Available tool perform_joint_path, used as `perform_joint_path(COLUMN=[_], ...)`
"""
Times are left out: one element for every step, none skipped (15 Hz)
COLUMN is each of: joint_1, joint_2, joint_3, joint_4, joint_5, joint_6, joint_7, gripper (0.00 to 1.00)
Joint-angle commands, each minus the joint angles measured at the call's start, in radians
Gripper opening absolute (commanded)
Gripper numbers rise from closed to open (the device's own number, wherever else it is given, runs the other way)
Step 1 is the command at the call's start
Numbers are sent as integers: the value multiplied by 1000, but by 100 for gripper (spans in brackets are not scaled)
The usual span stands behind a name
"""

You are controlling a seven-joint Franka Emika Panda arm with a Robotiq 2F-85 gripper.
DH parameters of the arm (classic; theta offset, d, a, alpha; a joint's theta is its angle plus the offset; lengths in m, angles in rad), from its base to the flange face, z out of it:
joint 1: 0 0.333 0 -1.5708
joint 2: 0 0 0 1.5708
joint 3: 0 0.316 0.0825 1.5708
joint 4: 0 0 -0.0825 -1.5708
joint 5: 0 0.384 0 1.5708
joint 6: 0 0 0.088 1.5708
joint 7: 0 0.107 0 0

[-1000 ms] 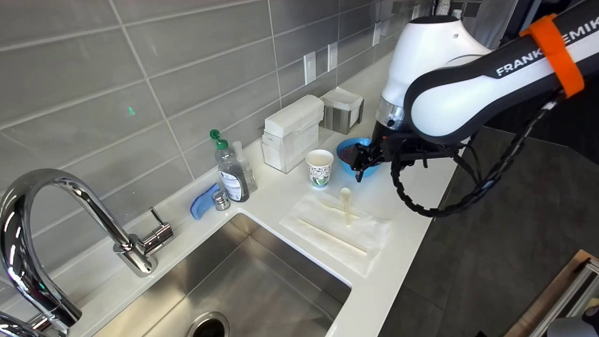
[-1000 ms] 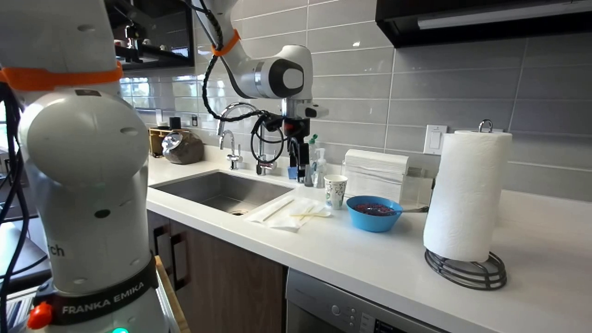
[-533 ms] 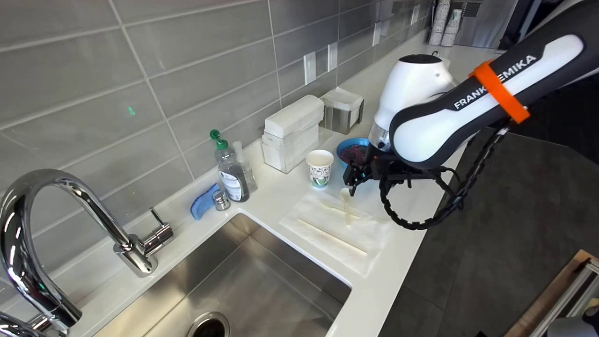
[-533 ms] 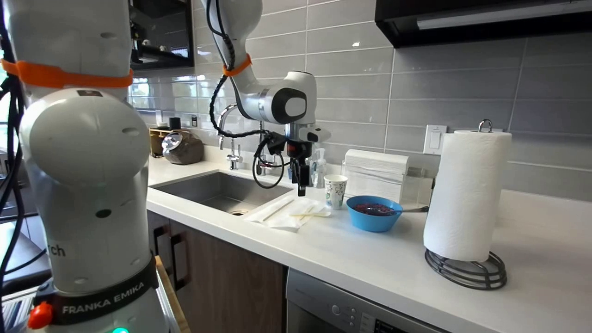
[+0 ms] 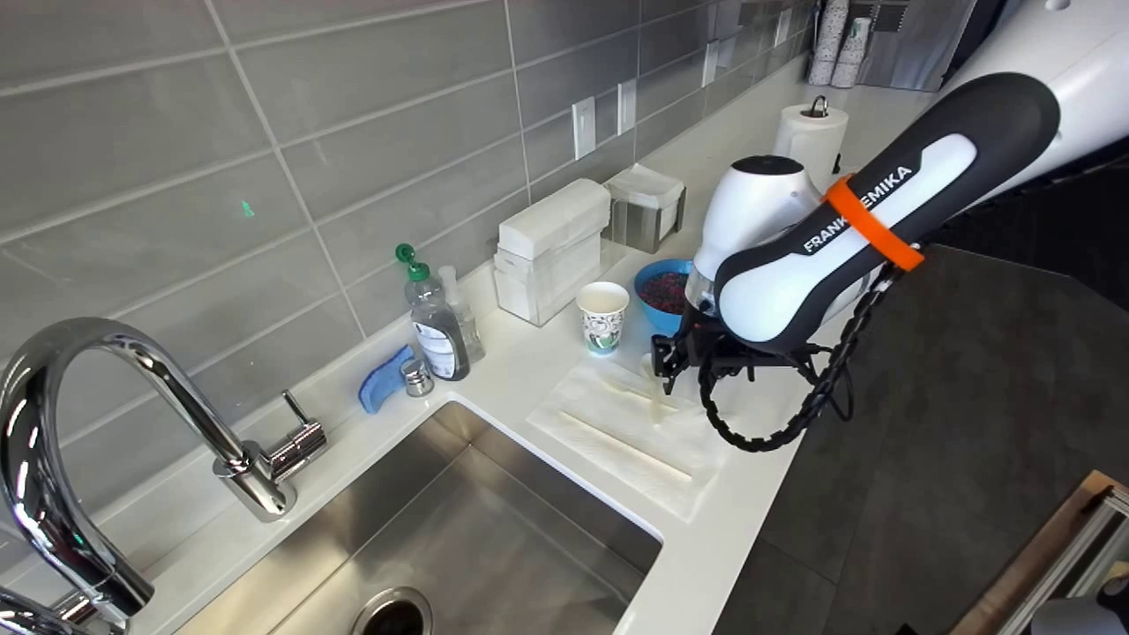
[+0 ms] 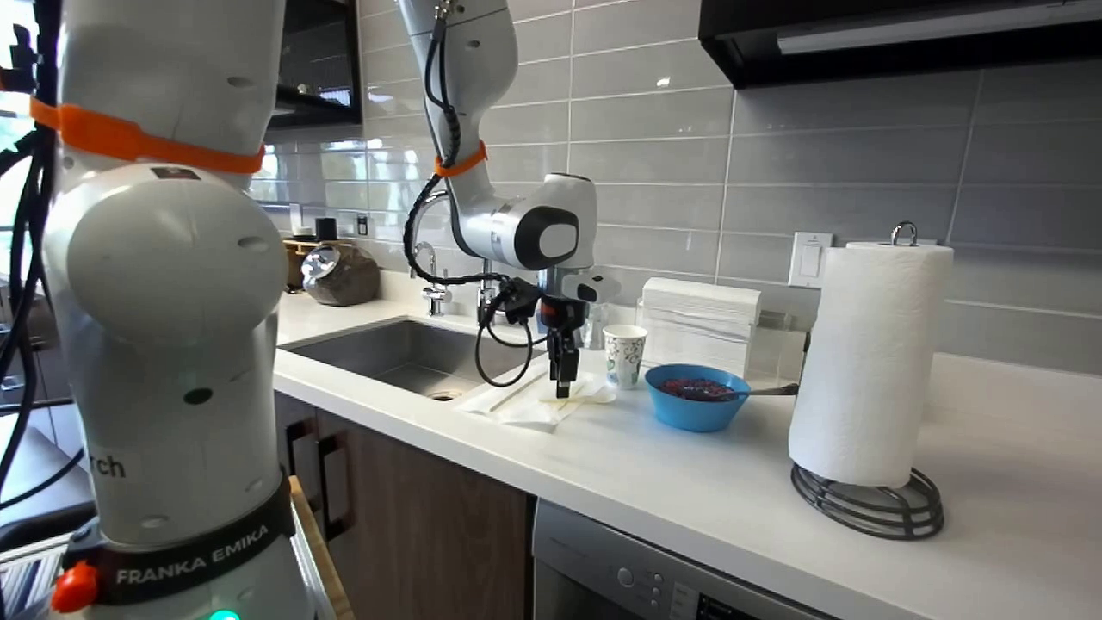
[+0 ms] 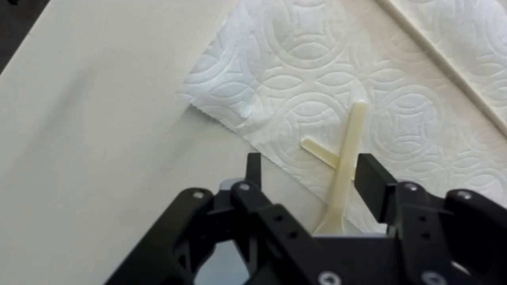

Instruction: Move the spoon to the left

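"How does the gripper [image 7: 311, 174] stand in the wrist view?"

"Its fingers [image 7: 374, 186] are spread apart, and the spoon [image 7: 344, 170] runs between them, nearer the finger at that view's right. The spoon's handle lies on a paper towel [image 7: 309, 79], across a short pale stick [image 7: 319, 153]."

"And its broad end?"

"Partly hidden behind the gripper. A longer pale stick [image 7: 444, 65] lies apart on the towel."

"What does an exterior view show?"

"The gripper hangs at the spoon's broad end; the gap between its fingers is unclear. A paper cup [image 5: 603, 319] stands upright near the towel, as in both exterior views."

"And the blue bowl [image 6: 689, 416]?"

"It stands near the cup. In an exterior view a dark-handled utensil [image 6: 775, 391] rests in it, and the gripper points down at the spoon; whether they touch cannot be told."
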Motion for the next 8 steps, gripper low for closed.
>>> perform_joint_path(joint_1=[52, 65, 75, 87, 96, 107, 115, 126], joint_2=[81, 94, 109, 124, 137, 151, 164, 176], joint_3=[-54, -70, -81, -94, -103, -112, -119, -128], joint_4=[57, 69, 83, 100, 115, 134, 149, 164], joint_5=[-52, -70, -77, -88, -93, -100, -103, -108], joint_6=[41, 45, 49, 48, 44, 40, 36, 36], joint_7=[59, 73, 81, 92, 98, 107, 112, 121], gripper=[68, 70, 68, 69, 67, 67, 63, 63])
